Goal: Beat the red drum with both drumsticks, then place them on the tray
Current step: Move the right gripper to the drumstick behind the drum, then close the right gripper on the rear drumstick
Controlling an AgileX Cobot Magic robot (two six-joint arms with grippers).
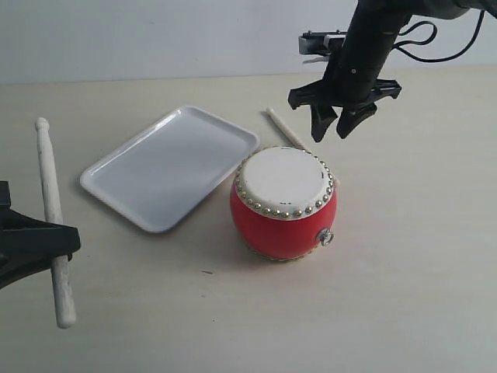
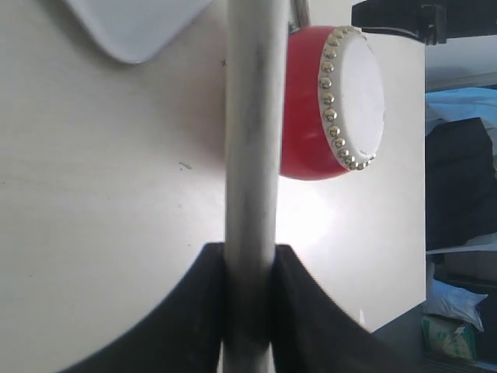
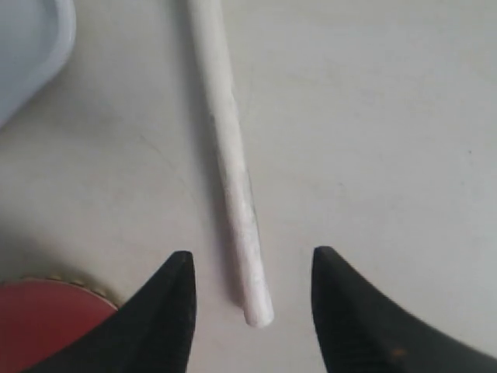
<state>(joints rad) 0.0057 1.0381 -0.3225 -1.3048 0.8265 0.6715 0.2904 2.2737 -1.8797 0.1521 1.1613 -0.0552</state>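
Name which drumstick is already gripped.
The drumstick left of the tray, clamped by the left gripper. The other drumstick lies loose behind the red drum, below the open right gripper.

drum (image 1: 284, 225) crowds lying drumstick (image 1: 284, 130), tray (image 1: 167, 167) near

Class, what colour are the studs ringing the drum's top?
Gold; the studs show best in the left wrist view.

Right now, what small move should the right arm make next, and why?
Probably lower the right gripper and close on the loose drumstick: its open jaws hover astride that stick's end on the table beside the red drum. The left gripper holds the other drumstick.
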